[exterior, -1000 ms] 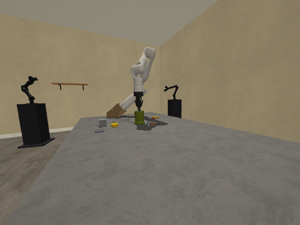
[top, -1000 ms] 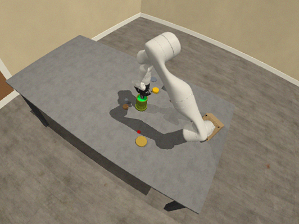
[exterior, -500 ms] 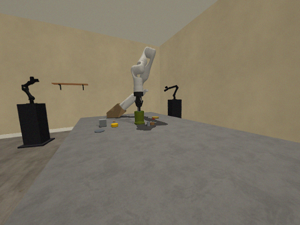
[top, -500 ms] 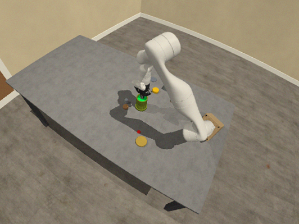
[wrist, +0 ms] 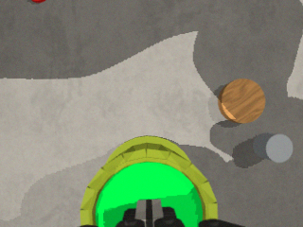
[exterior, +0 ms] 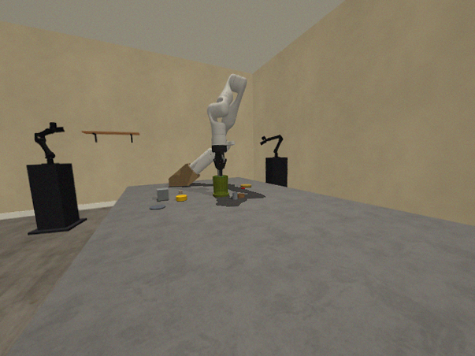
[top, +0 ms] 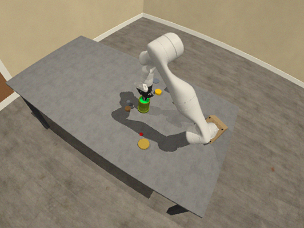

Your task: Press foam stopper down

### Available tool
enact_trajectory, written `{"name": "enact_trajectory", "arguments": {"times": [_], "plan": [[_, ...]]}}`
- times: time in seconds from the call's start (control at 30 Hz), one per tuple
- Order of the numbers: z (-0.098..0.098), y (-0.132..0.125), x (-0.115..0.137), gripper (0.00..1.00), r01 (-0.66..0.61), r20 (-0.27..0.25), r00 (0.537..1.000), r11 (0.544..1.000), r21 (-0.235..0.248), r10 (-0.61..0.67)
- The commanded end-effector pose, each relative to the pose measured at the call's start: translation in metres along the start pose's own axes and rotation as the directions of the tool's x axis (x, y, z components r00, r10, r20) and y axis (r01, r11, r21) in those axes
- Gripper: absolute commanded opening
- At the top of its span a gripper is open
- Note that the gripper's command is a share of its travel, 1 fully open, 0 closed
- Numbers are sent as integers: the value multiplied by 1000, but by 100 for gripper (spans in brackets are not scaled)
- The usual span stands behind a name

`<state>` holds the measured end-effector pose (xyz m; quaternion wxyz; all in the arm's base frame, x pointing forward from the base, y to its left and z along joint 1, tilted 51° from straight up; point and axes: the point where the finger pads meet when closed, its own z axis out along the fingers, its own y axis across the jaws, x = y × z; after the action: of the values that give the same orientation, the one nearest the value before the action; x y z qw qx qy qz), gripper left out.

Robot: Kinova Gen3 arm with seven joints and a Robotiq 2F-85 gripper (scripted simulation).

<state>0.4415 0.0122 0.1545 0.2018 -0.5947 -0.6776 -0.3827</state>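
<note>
wooden cylinder (wrist: 241, 100) and grey peg (wrist: 278, 148) close beside jar (wrist: 148, 153)

You have a wooden disc (wrist: 241, 100) and a small grey cylinder (wrist: 278, 148) near each other on the grey table (top: 71, 73), plus two yellow discs (top: 143, 144).

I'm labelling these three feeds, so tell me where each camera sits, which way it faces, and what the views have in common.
Top: high above one table corner, looking down; shows the whole white arm, its base and the jar.
Exterior: low at the table's far end, looking along it toward the arm; jar under the shut gripper.
Wrist: on the gripper, facing straight down; its fingertips touch the green stopper.
Shared: the jar in all three; top and wrist both show the wooden disc.
</note>
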Motion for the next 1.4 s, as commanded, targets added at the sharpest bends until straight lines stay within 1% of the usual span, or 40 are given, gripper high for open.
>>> {"name": "enact_trajectory", "arguments": {"times": [0.0, 0.27, 0.47, 0.53, 0.77, 0.93, 1.37], "plan": [[1, 0, 0, 0, 0, -2, 1000, 1000, 1, 0], [-6, 0, 0, 0, 0, -2, 1000, 1000, 1, 0], [-21, 0, 0, 0, 0, -2, 1000, 1000, 1, 0], [-21, 0, 0, 0, 0, -2, 1000, 1000, 1, 0], [-42, 0, 0, 0, 0, -2, 1000, 1000, 1, 0], [-51, 0, 0, 0, 0, -2, 1000, 1000, 1, 0], [-55, 0, 0, 0, 0, -2, 1000, 1000, 1, 0]]}}
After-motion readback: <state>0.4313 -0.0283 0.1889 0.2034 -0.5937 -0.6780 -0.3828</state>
